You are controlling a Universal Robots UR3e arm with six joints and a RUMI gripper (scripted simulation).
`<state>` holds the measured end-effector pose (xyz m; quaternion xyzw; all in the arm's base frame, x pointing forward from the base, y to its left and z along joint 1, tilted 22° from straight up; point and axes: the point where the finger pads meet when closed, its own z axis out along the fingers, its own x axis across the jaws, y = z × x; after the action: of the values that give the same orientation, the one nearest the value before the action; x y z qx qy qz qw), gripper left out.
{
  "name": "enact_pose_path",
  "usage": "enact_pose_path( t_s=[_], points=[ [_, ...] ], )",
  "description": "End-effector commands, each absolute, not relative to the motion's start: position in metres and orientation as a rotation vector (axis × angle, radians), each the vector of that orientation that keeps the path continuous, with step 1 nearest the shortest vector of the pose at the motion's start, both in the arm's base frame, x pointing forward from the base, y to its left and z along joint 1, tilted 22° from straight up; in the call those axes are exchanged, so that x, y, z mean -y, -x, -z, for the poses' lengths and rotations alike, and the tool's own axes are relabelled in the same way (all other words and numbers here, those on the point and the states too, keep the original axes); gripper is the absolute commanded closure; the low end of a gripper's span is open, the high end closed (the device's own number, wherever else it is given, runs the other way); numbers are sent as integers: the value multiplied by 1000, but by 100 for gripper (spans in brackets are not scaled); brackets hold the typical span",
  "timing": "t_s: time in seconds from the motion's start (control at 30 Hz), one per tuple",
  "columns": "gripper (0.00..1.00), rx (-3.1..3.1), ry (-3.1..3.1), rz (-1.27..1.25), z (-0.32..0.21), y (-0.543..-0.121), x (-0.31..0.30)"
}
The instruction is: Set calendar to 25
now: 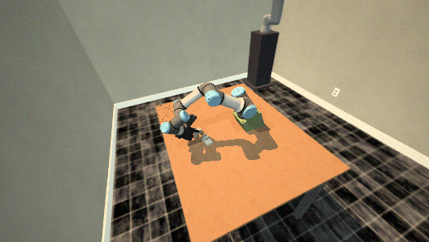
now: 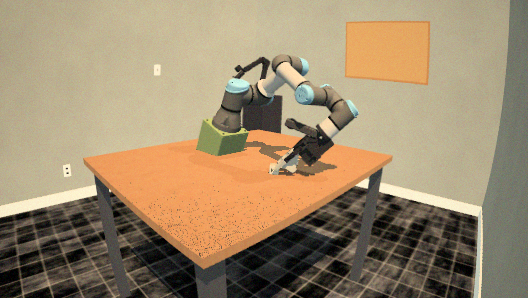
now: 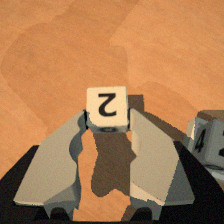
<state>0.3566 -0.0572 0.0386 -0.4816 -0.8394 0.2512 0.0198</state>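
A white cube (image 3: 107,107) with a black 2 on the face towards the wrist camera stands between the fingertips. The 2 looks upside down in the wrist view. My gripper (image 3: 108,110) (image 1: 198,131) is shut on this cube, a fingertip against each of two opposite sides, low at the table. The calendar (image 1: 207,140) is a small pale shape close beside the gripper. At the wrist view's right edge, a grey cube (image 3: 201,141) with a 4 on one face shows, a second digit cut off by the frame. The month's name cannot be read.
The orange table (image 1: 260,179) (image 2: 150,175) carries the green base block (image 1: 253,123) (image 2: 220,143) of the arm. The calendar lies right of the fingers in the wrist view, close to the right finger. The arm's shadow falls across the table.
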Motion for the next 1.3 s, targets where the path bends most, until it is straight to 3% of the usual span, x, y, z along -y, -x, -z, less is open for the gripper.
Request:
enact_pose_path(
  t_s=[0.0,1.27],
  points=[
    [89,2606,1496,-779,-39,-357,57],
    [89,2606,1496,-779,-104,-331,58]
  ],
)
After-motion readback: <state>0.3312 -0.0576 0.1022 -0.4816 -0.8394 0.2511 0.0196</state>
